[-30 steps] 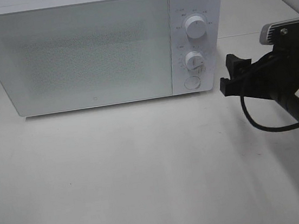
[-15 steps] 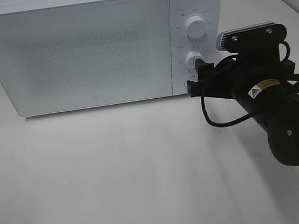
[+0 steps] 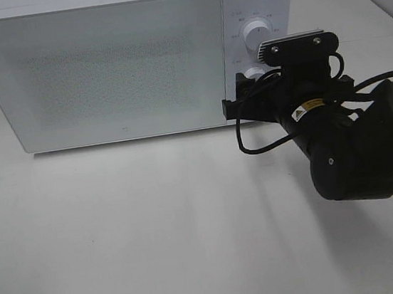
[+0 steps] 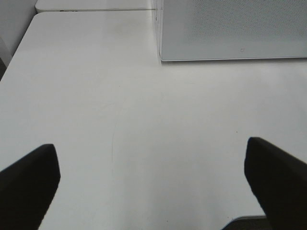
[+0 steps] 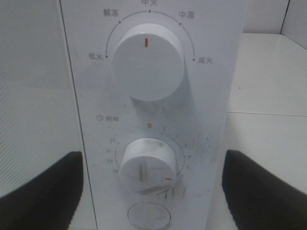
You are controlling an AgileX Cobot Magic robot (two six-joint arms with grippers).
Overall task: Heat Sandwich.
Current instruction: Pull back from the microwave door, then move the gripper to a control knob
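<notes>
Jaws wide and empty, right gripper [image 5: 151, 189] is facing the timer knob [image 5: 146, 165] on the microwave [image 3: 100, 65], left gripper [image 4: 153, 177] likewise open; sandwich is showing in no view; an off-centre pinch risks slipping onto the button [image 5: 148, 216] below

Black end effector [image 3: 239, 99], looped black cable [image 3: 254, 148]

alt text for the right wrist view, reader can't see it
Close-up of a white microwave's control panel, framed between the two dark fingers of the open right gripper. A large power knob has its red mark pointing straight up; below it sit a smaller timer knob, its red mark away from zero, and a round button.
</notes>
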